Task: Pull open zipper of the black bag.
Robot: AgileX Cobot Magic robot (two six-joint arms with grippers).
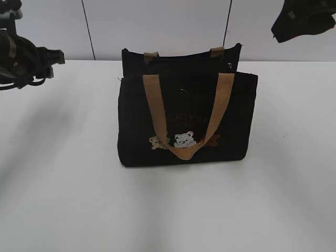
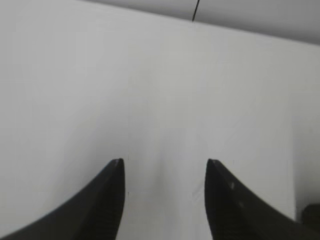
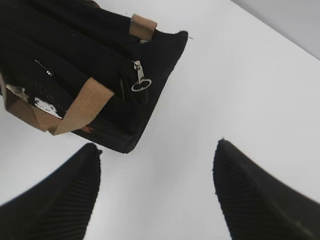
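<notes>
Zipper pull (image 3: 140,82), a silver ring-and-clasp, hangs at the end of the black bag (image 1: 186,118) that sits on the right of the exterior view, i.e. the right arm's end. Bag stands upright mid-table (image 1: 63,199), bear patches and tan front handle (image 1: 185,118) facing the camera. Zipper line (image 1: 184,59) runs along the bag's top edge, left-right in the exterior view.

Right gripper (image 3: 157,195): jaws wide apart, nothing between them. In its wrist view the pull lies ahead and to the left, well apart from the tips. It is only partly visible at the top right of the exterior view, above and beyond the bag's right end.

Left gripper (image 2: 165,200): jaws moderately apart, empty, only bare table ahead of them. It is well off the bag's left end.

My read: right arm is nearer the pull, so it should take the ring and draw it along the top edge towards the bag's left end; left arm could steady the far end.
</notes>
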